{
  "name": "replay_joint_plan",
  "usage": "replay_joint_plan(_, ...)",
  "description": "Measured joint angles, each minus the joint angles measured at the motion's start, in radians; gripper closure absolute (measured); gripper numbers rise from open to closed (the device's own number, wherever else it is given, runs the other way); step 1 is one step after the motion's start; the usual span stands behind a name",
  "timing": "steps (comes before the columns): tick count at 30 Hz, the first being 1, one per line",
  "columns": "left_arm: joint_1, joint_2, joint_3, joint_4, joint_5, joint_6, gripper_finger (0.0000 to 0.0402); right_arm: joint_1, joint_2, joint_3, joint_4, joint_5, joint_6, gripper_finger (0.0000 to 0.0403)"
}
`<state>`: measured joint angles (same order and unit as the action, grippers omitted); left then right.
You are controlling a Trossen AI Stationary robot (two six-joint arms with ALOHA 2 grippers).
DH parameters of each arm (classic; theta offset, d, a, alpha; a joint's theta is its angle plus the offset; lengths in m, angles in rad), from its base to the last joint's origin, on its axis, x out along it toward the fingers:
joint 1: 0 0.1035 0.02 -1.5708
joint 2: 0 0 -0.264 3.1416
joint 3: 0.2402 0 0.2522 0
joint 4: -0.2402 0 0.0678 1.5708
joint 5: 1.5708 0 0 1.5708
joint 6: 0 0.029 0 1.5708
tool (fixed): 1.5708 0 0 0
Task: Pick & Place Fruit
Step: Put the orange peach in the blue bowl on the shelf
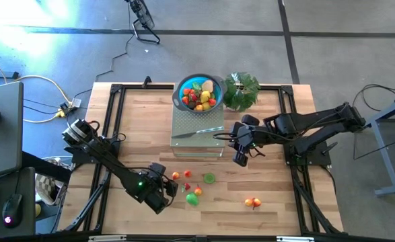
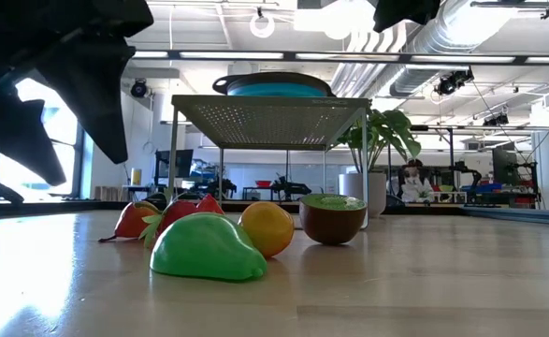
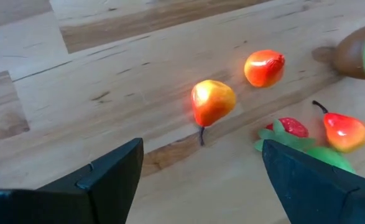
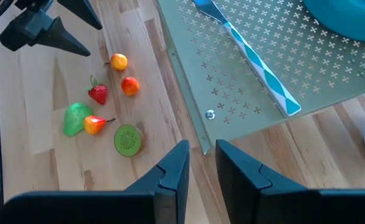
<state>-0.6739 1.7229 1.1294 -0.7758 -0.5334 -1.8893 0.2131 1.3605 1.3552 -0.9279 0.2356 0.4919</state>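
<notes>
A green fruit lies nearest among loose fruit. The far blue bowl holds more. Left gripper, fingers spread, empty beside them; right gripper nearly pressed together, empty.

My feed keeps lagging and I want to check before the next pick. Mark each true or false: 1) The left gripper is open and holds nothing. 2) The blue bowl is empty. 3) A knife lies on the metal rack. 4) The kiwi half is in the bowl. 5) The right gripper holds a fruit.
1) True: the left gripper stands open over the table, empty.
2) False: the blue bowl already holds several fruits.
3) True: the knife lies on the metal rack.
4) False: the kiwi half lies on the table.
5) False: the right gripper is nearly shut, empty.
</notes>
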Motion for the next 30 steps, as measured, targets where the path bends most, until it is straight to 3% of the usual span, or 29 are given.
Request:
replay_joint_plan(7,0.029,0.000,-0.005,0.011,-0.010,0.014,0.0080,0.000,0.000,0.000,0.000,0.000,0.000,0.0332)
replay_joint_plan(15,0.099,-0.001,-0.112,0.240,0.083,0.112,0.0080,0.000,0.000,0.000,0.000,0.005,0.000,0.0332)
replay_joint_plan(24,0.158,-0.001,-0.131,0.286,0.064,0.287,0.0080,0.000,0.000,0.000,-0.001,0.008,-0.002,0.0332)
replay_joint_plan(30,0.185,0.019,-0.131,0.332,0.109,0.329,0.0080,0.000,0.000,0.000,-0.002,0.008,-0.002,0.0332)
